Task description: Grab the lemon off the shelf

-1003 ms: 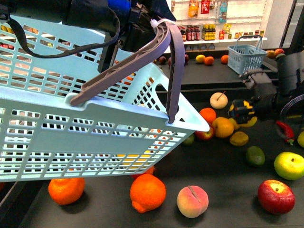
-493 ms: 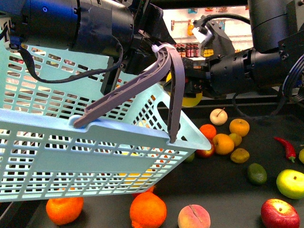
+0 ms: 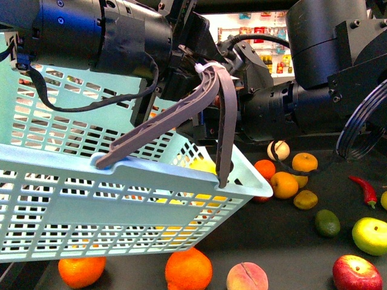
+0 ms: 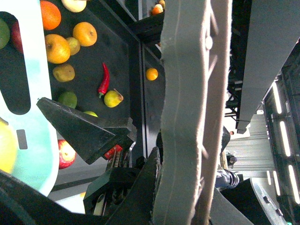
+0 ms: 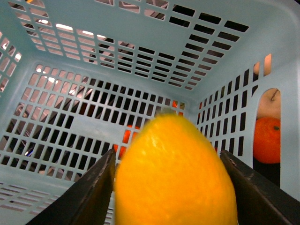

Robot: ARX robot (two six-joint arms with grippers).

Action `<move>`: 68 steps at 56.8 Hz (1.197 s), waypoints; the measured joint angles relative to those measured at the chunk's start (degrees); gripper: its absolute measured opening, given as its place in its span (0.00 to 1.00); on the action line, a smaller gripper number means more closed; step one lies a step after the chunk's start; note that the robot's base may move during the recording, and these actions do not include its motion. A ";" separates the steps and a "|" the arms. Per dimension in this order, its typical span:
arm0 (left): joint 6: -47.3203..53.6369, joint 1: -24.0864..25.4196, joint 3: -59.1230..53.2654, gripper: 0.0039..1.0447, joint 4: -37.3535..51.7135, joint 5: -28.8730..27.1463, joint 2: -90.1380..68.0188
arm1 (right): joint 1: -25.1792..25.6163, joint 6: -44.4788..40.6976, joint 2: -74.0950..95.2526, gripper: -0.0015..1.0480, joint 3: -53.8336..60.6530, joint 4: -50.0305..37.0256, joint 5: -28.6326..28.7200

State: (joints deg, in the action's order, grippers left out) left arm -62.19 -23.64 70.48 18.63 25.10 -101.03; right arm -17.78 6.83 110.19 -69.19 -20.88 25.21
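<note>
Since half a second ago, the lemon (image 5: 176,173) has been carried from beside the basket's (image 3: 121,193) far corner to just inside its rim, and the right arm (image 3: 302,109) has been brought further across the front view. The lemon is pinched at its sides between the two dark fingers (image 5: 89,192) of the right gripper (image 5: 172,197), and it is held in the air above the basket floor. Open room is seen beneath and ahead of it, with the slotted walls well apart from it on every side. From the front, only a yellow patch of it is seen behind the near rim, close to the corner where the handle (image 3: 175,115) is hinged.

The basket is tilted, with that corner lowest, and it hangs clear of the shelf (image 3: 284,241). Its handle is clamped at the top by the left gripper (image 3: 202,67), where a white tie is wrapped. The left arm (image 3: 97,36) is stretched across above the basket, and the right arm is reached in from the right, its forearm level.

On the shelf, an orange (image 3: 188,270) and a peach (image 3: 247,278) lie below the basket's low edge, and an apple (image 3: 355,273), a lime (image 3: 327,222) and a chili (image 3: 364,188) are spread out to the right
</note>
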 joint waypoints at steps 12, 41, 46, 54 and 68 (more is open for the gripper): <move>-0.11 0.00 0.00 0.08 0.02 -0.07 0.00 | 2.47 -0.31 -1.62 0.93 1.07 -2.54 -5.66; -0.02 0.00 0.00 0.08 0.02 -0.48 -0.17 | 13.79 -12.92 -43.12 0.93 31.91 -5.79 -30.03; -0.02 0.00 0.00 0.08 0.02 -0.50 -0.17 | 13.70 -12.94 -54.34 0.93 39.45 -1.88 -35.32; -0.02 0.00 0.00 0.08 0.02 -0.68 -0.17 | 9.20 -13.31 -71.06 0.93 47.58 5.51 -44.76; 0.00 0.11 0.00 0.08 0.02 -0.90 -0.22 | -10.73 -13.81 -94.07 0.93 55.04 14.82 -67.47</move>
State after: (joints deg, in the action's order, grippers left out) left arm -62.19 -23.53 70.48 18.65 24.21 -101.25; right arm -28.51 -6.98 16.12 -14.15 -6.07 -42.26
